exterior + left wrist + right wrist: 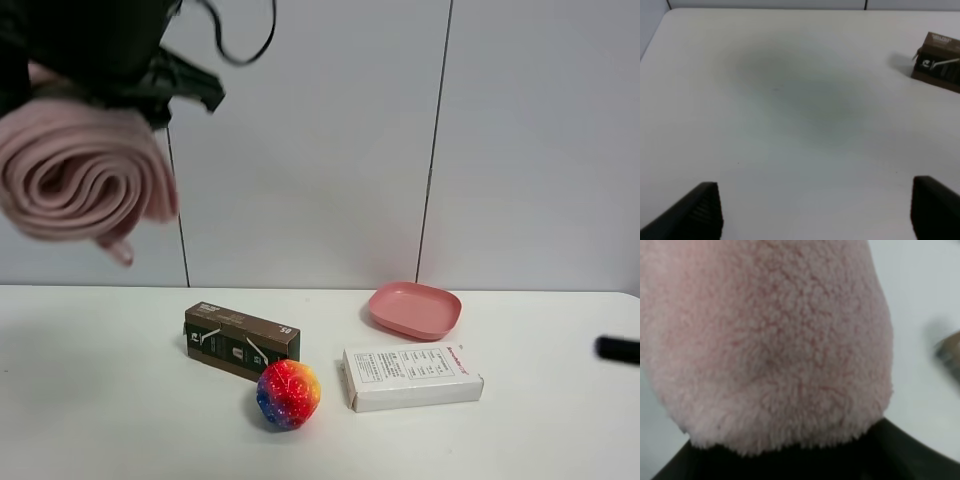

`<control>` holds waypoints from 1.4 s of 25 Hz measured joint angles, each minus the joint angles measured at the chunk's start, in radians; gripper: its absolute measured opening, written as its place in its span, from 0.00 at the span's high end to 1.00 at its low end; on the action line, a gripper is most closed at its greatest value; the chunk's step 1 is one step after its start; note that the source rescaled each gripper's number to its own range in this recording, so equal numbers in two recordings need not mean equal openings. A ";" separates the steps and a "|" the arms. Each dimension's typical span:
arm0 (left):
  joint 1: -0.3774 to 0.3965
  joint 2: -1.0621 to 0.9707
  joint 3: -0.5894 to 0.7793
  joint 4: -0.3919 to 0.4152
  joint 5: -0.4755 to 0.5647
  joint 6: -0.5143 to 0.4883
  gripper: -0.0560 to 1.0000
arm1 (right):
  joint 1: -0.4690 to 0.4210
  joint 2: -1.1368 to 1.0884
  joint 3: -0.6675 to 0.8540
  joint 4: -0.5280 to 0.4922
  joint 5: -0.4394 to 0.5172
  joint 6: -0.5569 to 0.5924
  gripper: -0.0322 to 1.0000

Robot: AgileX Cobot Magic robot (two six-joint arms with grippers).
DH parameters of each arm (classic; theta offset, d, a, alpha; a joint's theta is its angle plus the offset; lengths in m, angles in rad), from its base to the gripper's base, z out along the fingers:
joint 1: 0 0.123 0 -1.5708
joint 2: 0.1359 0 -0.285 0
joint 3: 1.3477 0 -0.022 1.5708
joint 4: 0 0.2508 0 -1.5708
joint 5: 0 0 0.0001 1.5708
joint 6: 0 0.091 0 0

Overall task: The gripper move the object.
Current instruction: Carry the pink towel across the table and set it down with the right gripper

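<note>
Hanging in the air at the upper left of the high camera's view, well above the table (90, 400), the towel bundle (85, 175) is a soft, pale-pink roll. I can see its end-on layers curled in a loose spiral, with one flap drooping from the underside. It sits close to that camera and looks blurred. On my right wrist feed the towel bundle (765, 340) fills almost everything: a nubby, fleecy pile, rounded like a cushion, with dark hardware just below it.

The right gripper (150, 85) is clamped on the roll from above. Its bulky black body and a looping cable reach across to the left side of the high view. The fingers themselves are buried in fleece on the wrist feed.

The left gripper (815, 207) is spread wide. Its two black ribbed fingertips (700, 210) sit at opposite corners of my left wrist feed, with only bare matte table between them.

On the smooth white tabletop below, a dark brown box (241, 341) lies flat, with white print on its lid. A rainbow ball (288, 394) with a speckled, glittery surface rests just in front of it, close against its edge. A white carton (412, 376) lies to the right, and behind that is a shallow pink dish (414, 308) with rounded corners. A black shape (618, 348) pokes in at the right edge; I cannot tell what it is.
</note>
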 joint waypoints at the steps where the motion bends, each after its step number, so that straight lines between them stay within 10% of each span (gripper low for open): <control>1: 0.000 0.000 0.000 0.005 0.000 0.000 0.00 | 0.001 0.035 0.000 0.008 -0.011 0.031 0.97; 15: 0.000 0.000 0.000 0.000 0.000 0.001 0.00 | 0.005 0.274 0.000 -0.159 -0.070 0.546 0.97; 35: 0.000 0.000 0.000 0.000 0.000 0.000 0.00 | 0.005 0.376 0.000 -0.176 -0.046 0.621 0.97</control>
